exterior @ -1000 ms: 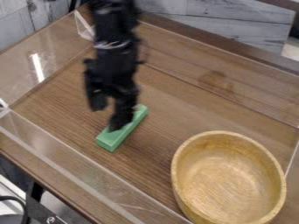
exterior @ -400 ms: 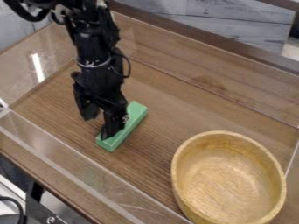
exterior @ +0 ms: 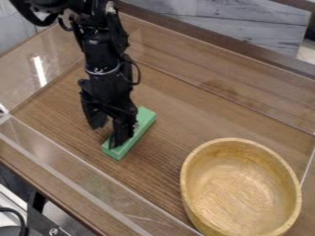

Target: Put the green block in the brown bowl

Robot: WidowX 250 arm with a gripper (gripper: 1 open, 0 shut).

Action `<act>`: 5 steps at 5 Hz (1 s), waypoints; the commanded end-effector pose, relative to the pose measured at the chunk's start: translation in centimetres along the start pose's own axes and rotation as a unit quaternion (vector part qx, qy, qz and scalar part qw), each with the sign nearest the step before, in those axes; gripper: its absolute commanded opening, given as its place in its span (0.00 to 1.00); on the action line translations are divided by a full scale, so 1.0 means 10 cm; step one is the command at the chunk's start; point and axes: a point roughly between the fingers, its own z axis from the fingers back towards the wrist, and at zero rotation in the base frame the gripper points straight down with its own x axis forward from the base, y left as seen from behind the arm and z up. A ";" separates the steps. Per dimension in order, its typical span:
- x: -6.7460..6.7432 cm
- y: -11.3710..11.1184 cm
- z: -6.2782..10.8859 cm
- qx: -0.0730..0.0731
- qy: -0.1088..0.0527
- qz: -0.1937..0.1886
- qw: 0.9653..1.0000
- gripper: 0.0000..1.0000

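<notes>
Black robot arm w/ black pincer gripper [exterior: 109,125] comes down from the top left of the view, over the tan wooden tabletop [exterior: 185,92]. Pincer's open — fingers parted, nothing clearly gripped. Its tip end is right at the long, flat, bright green rectangular block [exterior: 132,137], overlapping the block's left edge in view; can't tell if it's touching.

Block lies flat on the table, left of the wide round light tan wooden bowl w/ thick rim [exterior: 202,171], and approx. diagonal — one end toward the bottom left, the other toward the top right. It's outside the bowl, w/ bare wood between the two. Bowl sits at the bottom right, hollow side up, no block in it.

Also in view: pale grey wood-grain surface [exterior: 252,23] at the top right, beyond the table's far edge, & a thin black cable [exterior: 15,212] at the bottom left corner, off the table's near edge.
</notes>
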 end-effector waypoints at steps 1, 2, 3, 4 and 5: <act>0.11 0.00 0.00 0.005 -0.015 -0.003 1.000 1.00; 0.13 -0.01 -0.04 0.003 -0.014 0.001 1.000 1.00; 0.15 -0.02 -0.09 0.001 -0.013 0.004 1.000 1.00; 0.16 -0.03 -0.14 -0.001 -0.012 0.007 1.000 1.00; 0.17 -0.03 -0.19 -0.003 -0.010 0.010 1.000 1.00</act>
